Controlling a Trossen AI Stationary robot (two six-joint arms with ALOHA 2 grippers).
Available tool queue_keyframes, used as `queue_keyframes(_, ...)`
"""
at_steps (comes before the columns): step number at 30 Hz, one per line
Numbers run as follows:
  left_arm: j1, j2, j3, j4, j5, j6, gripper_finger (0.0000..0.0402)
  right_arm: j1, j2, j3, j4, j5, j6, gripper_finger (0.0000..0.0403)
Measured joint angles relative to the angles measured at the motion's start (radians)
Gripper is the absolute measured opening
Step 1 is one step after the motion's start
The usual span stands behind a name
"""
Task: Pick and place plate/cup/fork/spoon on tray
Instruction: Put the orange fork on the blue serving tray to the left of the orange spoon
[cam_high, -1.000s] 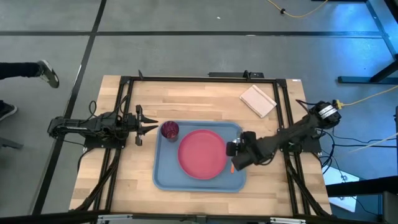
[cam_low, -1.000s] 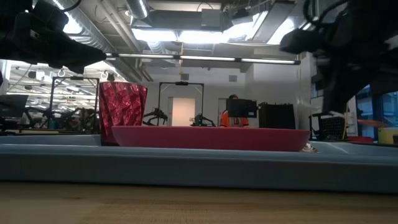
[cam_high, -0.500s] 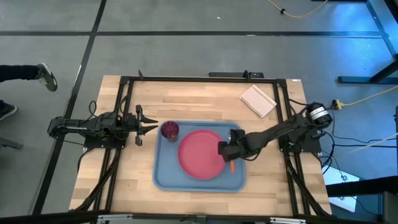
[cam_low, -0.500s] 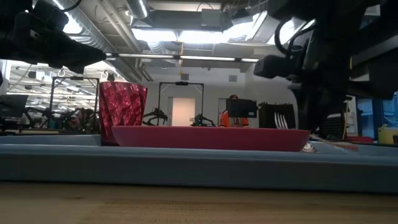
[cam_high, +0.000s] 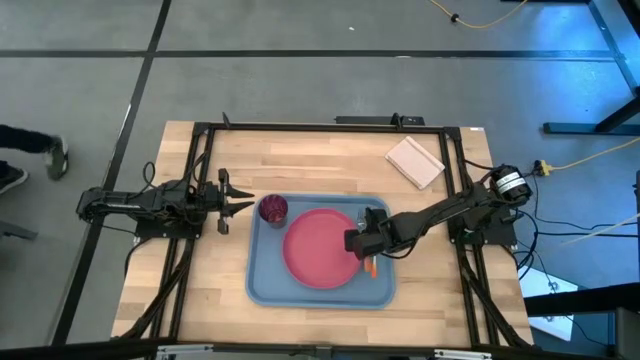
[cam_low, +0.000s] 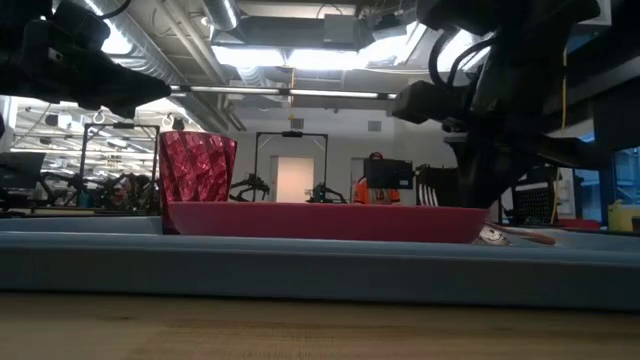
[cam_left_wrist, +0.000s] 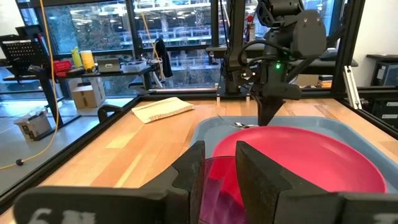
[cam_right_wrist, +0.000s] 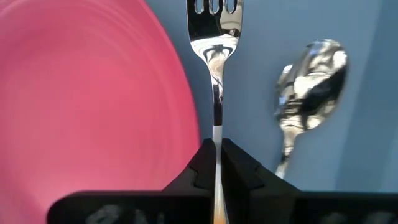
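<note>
The light-blue tray (cam_high: 262, 285) holds the pink-red plate (cam_high: 315, 250), the maroon cup (cam_high: 273, 209) at its far left corner, and the spoon (cam_right_wrist: 311, 81) by the plate's right rim. The spoon's orange handle (cam_high: 371, 267) shows beside my right gripper. My right gripper (cam_high: 356, 240) is over the plate's right rim, shut on the fork (cam_right_wrist: 215, 37). The fork's tines (cam_right_wrist: 214, 6) reach ahead over the tray between plate (cam_right_wrist: 87, 93) and spoon. My left gripper (cam_high: 238, 207) is open, just left of the cup, touching nothing. My right gripper pinches the fork's thin metal neck (cam_right_wrist: 216, 134) between its two fingers. The fork runs along the fingers, tines out ahead, handle showing back between them. The fingers slant down from the table's right. I cannot tell whether the tines touch the tray.
A pale beige pad (cam_high: 415, 161) lies on the wooden table at the far right, outside the tray. Black frame rails (cam_high: 200, 160) run along the table's sides. A person's shoe (cam_high: 55, 158) shows on the floor left of the table.
My right gripper has carried the fork toward the table's left, from the tray's right rim to the plate's right rim. The plate has slid a little toward the table's left. My left arm has kept still.
</note>
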Motion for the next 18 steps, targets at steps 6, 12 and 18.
queue_keyframes(6,0.000,0.000,0.000,0.000,0.000,0.000,0.0082,0.000,0.000,0.000,0.046,0.000,-0.035,0.0012)
queue_keyframes(12,0.000,0.000,0.000,0.000,0.000,0.000,0.0082,0.015,0.007,0.000,0.038,-0.011,-0.005,0.0012)
queue_keyframes(18,0.000,0.000,0.000,0.000,0.000,0.000,0.0082,0.015,0.067,0.000,0.046,-0.074,0.092,0.0012)
